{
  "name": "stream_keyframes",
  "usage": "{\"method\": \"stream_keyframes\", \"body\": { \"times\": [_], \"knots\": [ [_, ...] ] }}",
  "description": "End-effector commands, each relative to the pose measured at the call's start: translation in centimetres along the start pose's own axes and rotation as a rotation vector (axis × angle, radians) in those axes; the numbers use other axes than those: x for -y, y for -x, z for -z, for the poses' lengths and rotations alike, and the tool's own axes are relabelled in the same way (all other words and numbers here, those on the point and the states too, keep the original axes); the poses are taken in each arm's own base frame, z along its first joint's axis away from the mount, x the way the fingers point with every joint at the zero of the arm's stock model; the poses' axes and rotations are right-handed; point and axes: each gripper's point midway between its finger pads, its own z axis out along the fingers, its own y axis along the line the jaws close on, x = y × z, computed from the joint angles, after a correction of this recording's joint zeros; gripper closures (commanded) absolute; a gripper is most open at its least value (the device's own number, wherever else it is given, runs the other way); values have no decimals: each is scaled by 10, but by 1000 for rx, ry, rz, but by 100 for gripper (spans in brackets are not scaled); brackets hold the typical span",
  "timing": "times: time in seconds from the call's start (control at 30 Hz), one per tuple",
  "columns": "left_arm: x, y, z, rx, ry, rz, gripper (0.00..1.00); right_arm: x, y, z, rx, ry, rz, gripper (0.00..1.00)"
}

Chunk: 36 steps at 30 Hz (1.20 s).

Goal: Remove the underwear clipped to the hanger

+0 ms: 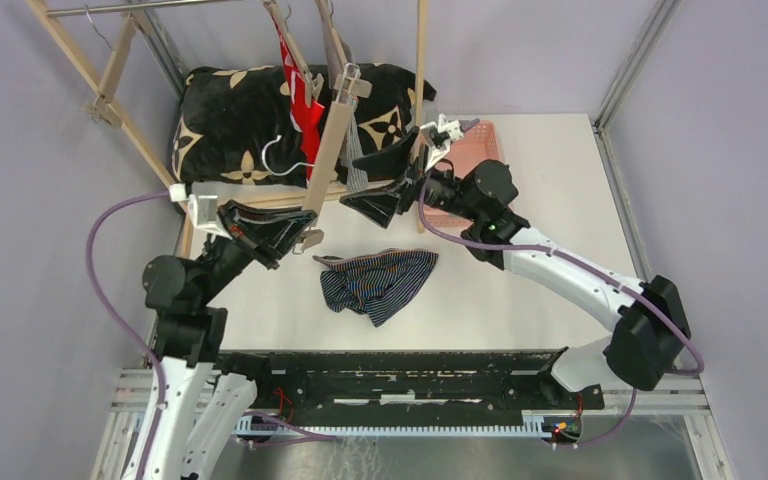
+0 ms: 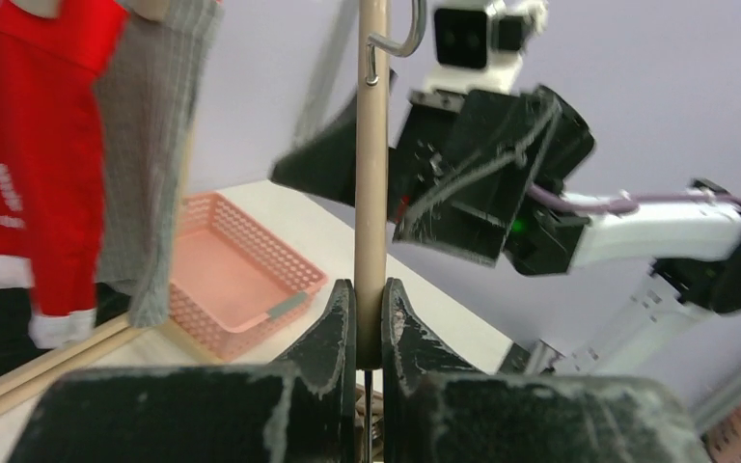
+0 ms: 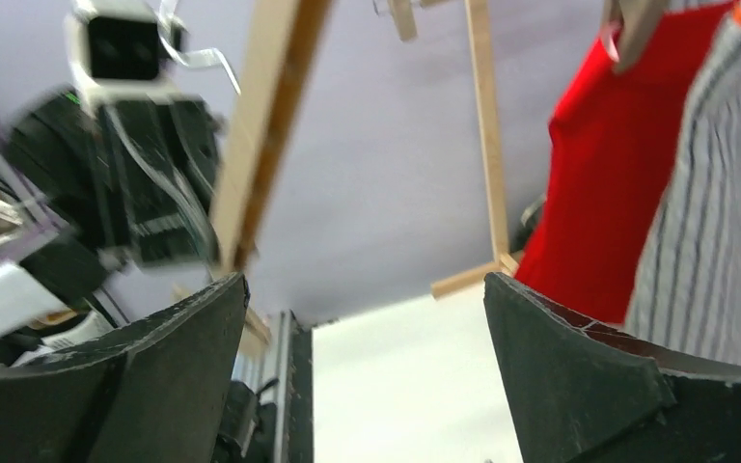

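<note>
A wooden clip hanger (image 1: pixel 326 158) is held slantwise in the air, off the rack. My left gripper (image 1: pixel 298 232) is shut on its lower end; in the left wrist view the bar (image 2: pixel 370 193) sits pinched between the fingers (image 2: pixel 336 323). The red underwear (image 1: pixel 300 105) and the grey striped underwear (image 1: pixel 356 165) hang from other hangers on the rack, also shown in the left wrist view, red (image 2: pixel 29 145) and grey (image 2: pixel 150 145). The navy striped underwear (image 1: pixel 380 282) lies loose on the table. My right gripper (image 1: pixel 385 188) is open and empty beside the grey underwear (image 3: pixel 714 222), with the red one (image 3: pixel 608 174) behind.
A black cushion with beige flower marks (image 1: pixel 230 115) lies under the wooden rack (image 1: pixel 110 95) at the back left. A pink basket (image 1: pixel 470 150) stands at the back right, behind my right wrist. A rack post (image 1: pixel 421 90) rises close to the right gripper.
</note>
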Motion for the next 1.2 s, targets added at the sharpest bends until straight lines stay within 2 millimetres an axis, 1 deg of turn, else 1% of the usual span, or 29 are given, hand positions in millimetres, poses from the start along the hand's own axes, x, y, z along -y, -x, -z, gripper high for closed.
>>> {"method": "stream_keyframes", "body": {
  "times": [0.0,0.07,0.1,0.13,0.17,0.23,0.3,0.37,0.4,0.47,0.5,0.53,0.57,0.67,0.77,0.9,0.93,1.0,1.03,1.07,1.1,1.17],
  "knots": [
    [-9,21,20,-15,209,-100,97,5,-1,25,-33,-117,134,0],
    [-3,30,31,-9,248,-122,97,16,-17,41,-92,-203,147,0],
    [-2,34,37,-3,280,-135,97,22,-26,50,-125,-252,157,0],
    [-4,38,44,-1,328,-143,97,27,-39,59,-171,-302,167,0],
    [-9,42,52,4,389,-151,97,33,-53,67,-220,-353,176,0],
    [-25,50,72,16,553,-170,97,38,-91,82,-348,-426,180,0],
    [-40,49,90,-23,687,-177,97,39,-131,94,-487,-484,196,0],
    [-50,45,103,-72,777,-174,97,41,-164,105,-593,-554,242,0],
    [-52,43,107,-92,803,-172,97,37,-178,106,-637,-558,271,0],
    [-58,34,111,-143,833,-164,97,46,-200,116,-722,-616,301,0],
    [-63,27,112,-175,846,-159,97,51,-215,121,-770,-637,295,0],
    [-69,21,113,-210,865,-157,97,52,-224,124,-795,-643,281,0],
    [-76,14,115,-245,885,-157,97,54,-240,128,-829,-644,260,0],
    [-100,-5,115,-337,940,-154,97,56,-274,132,-891,-624,197,0],
    [-114,-12,108,-381,951,-162,97,60,-302,139,-956,-634,163,0],
    [-122,-6,89,-407,906,-197,97,68,-330,144,-1019,-639,153,0],
    [-124,1,81,-424,892,-222,97,74,-347,150,-1070,-647,150,0],
    [-130,5,73,-451,893,-241,97,79,-361,155,-1104,-663,143,0],
    [-132,9,70,-460,892,-253,97,82,-368,157,-1121,-666,134,2],
    [-134,12,67,-468,891,-266,97,85,-374,160,-1132,-666,117,5],
    [-136,15,65,-474,892,-277,97,86,-380,161,-1142,-661,94,11],
    [-139,22,58,-482,888,-294,97,89,-389,164,-1147,-647,22,26]
  ]
}}
